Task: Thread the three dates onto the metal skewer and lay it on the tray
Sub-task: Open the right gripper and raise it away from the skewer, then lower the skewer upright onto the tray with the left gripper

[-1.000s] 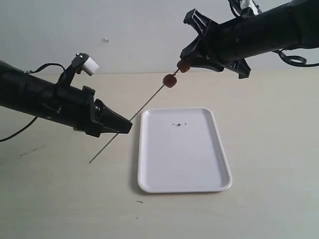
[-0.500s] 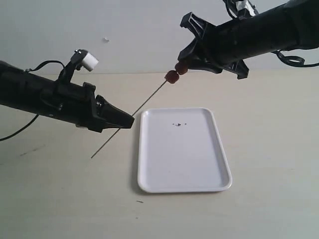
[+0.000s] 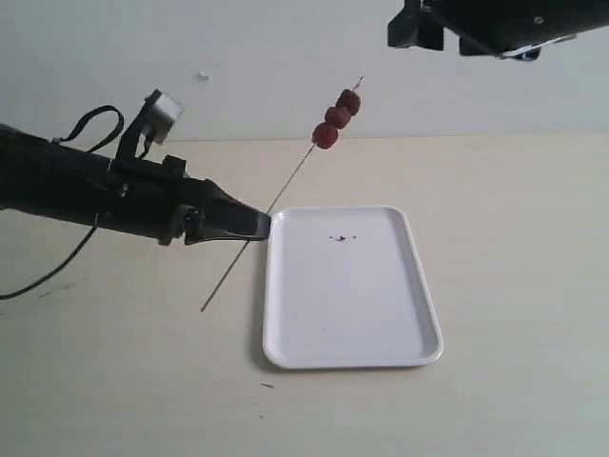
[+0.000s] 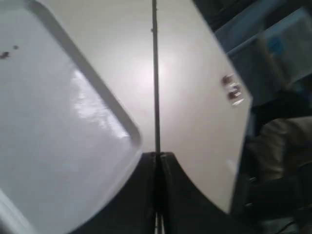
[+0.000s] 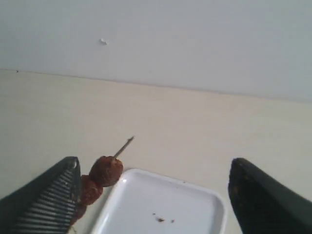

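Table [image 3: 514, 286] lies under both arms. Tray [image 3: 352, 324], white and flat on the table, sits just beside and below the left pincer's tip, with a few dark specks on it. Left pincer [image 3: 259, 227]: jaws together, clamped on the skewer partway along the rod. Right pincer [image 5: 155, 163]: fingers wide apart, holding nothing, raised above the skewer's top end. Skewer [image 3: 285, 188] is tilted. Its short lower end pokes out below the left pincer's grip and its long end rises up and away from it. Three dates [image 3: 337, 116] sit touching in a row near the top end, well apart from the left pincer and below the right pincer. The bare tip shows past them.
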Controlling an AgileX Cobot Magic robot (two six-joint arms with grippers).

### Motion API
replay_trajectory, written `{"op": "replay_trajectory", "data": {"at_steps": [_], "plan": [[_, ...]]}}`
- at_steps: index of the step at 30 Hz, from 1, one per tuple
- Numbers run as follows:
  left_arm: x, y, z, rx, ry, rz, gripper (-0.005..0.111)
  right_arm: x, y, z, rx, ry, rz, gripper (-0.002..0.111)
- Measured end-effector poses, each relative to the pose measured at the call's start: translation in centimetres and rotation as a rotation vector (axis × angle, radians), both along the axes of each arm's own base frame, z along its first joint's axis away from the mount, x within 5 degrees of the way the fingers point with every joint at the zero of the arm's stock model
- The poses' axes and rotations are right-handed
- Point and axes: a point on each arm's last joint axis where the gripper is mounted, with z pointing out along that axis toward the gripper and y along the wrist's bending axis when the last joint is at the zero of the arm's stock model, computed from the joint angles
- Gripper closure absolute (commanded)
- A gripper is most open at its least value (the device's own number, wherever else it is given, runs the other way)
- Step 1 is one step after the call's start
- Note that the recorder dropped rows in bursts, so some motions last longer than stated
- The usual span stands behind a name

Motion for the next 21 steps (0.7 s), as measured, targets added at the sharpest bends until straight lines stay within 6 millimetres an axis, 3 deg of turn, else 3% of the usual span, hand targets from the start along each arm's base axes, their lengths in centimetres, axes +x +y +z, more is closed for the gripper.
{"op": "replay_trajectory", "data": {"at_steps": [1, 4, 8, 9, 15, 21], "plan": [[-0.4, -0.4, -0.7, -0.108, 0.093, 0.03, 0.107, -1.0, -0.4, 1.2, -0.06, -0.04, 0.006, 0.051], [-1.0, -0.7, -2.8, -0.134, 0.179, 0.051, 0.107, -2.9, -0.8, 2.6, -0.121, -0.097, 0.007, 0.07], [-1.7, -2.0, -4.8, -0.12, 0.243, 0.03, 0.107, -5.1, -1.2, 3.1, -0.126, -0.134, -0.006, 0.104], [-1.9, -2.3, -5.0, -0.115, 0.248, 0.024, 0.107, -5.5, -1.3, 3.1, -0.121, -0.138, -0.01, 0.108], [-1.3, -4.5, -4.7, -0.064, 0.229, 0.035, 0.107, -8.0, -1.8, 0.8, -0.085, -0.17, -0.074, 0.108], [1.4, -5.3, -4.5, 0.058, 0.286, 0.296, 0.107, -10.7, -0.8, -3.0, -0.147, -0.214, -0.058, 0.108]]}}
